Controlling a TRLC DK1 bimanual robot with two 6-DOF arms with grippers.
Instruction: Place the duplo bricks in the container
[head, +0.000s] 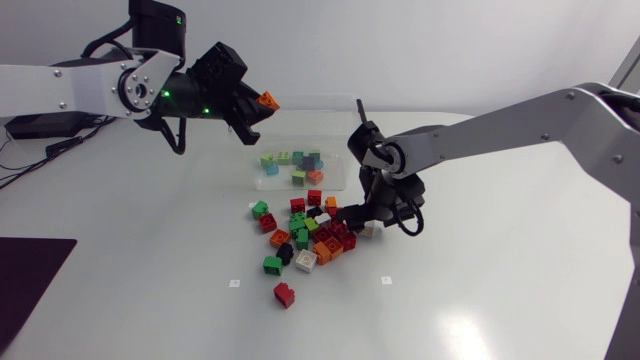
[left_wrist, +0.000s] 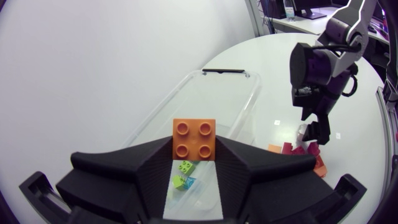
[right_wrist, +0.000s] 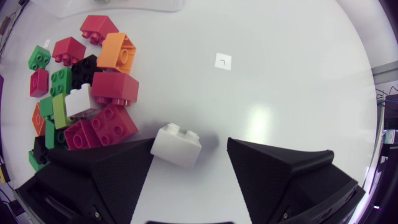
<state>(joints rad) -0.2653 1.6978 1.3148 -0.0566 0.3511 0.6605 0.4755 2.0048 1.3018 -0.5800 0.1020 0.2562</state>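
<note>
My left gripper (head: 255, 105) is shut on an orange duplo brick (head: 266, 100), held in the air over the left end of the clear plastic container (head: 335, 172). The left wrist view shows the orange brick (left_wrist: 194, 139) studs-up between the fingers, with the container (left_wrist: 214, 93) below holding several green and teal bricks (left_wrist: 184, 174). Over the right side of the brick pile (head: 305, 235), my right gripper (head: 362, 220) hangs low. It stands open, with a white brick (right_wrist: 177, 144) lying on the table between its fingers; the right finger is clear of it.
A lone red brick (head: 285, 294) lies nearer the front edge than the pile. Red, orange, green and black bricks (right_wrist: 87, 93) crowd beside the right gripper's left finger. A dark mat (head: 30, 275) covers the front left corner. Two small white markers (head: 386, 280) lie on the table.
</note>
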